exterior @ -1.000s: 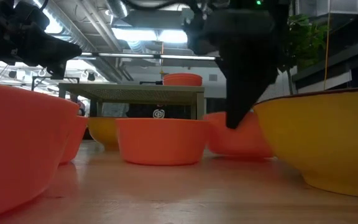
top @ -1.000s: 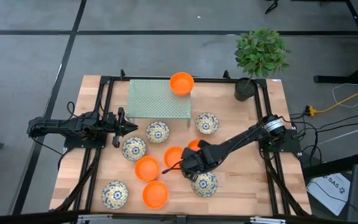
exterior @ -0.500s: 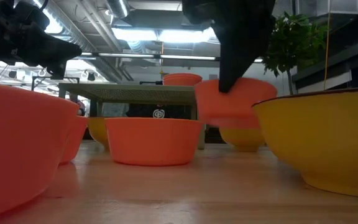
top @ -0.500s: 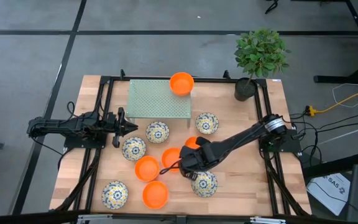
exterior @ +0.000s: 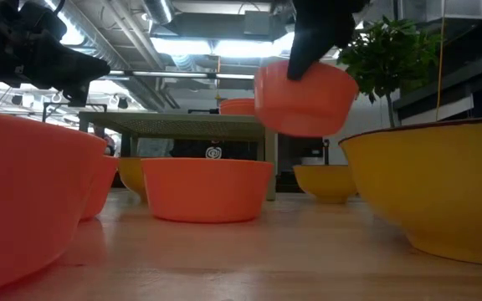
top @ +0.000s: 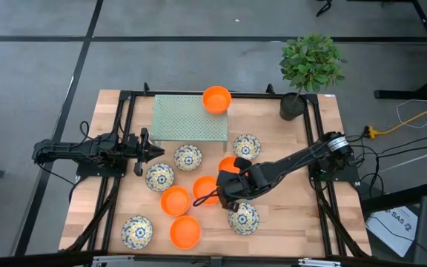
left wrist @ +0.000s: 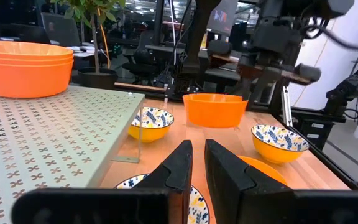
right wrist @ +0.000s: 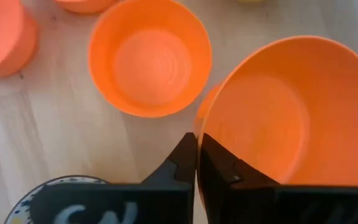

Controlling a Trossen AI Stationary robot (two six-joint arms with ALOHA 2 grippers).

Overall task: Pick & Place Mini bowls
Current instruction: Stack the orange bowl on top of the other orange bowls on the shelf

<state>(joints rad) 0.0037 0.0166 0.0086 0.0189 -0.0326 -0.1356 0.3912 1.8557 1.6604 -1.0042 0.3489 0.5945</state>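
Gripping an orange bowl (exterior: 305, 96) by its rim, the right gripper (right wrist: 197, 163) has its jaws pinched shut on the thin wall, one finger inside and one outside. The bowl hangs clear of the counter (top: 288, 141), tilted, with its mouth turned upward and partly toward the arm; being round, it has no long axis to speak of. From above, a good part of it (top: 228, 164) shows, and the dark right arm covers the rest of it.

Taking the raised perforated platform (top: 190, 117) as the landmark: the held bowl is in front of the platform's right end. Directly under and beside it sits another orange bowl (right wrist: 150, 57), upright and mouth up. Two more orange bowls (top: 175, 200) (top: 185, 231) stand further out in front of the platform. A stack of orange bowls (top: 216, 99) rests on the platform's far right corner. Patterned bowls (top: 187, 157) (top: 247, 147) sit just at the platform's front edge, and others (top: 159, 176) (top: 136, 231) (top: 244, 217) are spread further forward, the last partly under the arm.

The left gripper (left wrist: 197, 171) waits off the platform's left front corner, jaws nearly together with a narrow gap, holding nothing.

A potted plant (top: 308, 68) stands to the right of the platform.

In the table-level view, the near bowls are cut off at the edges.
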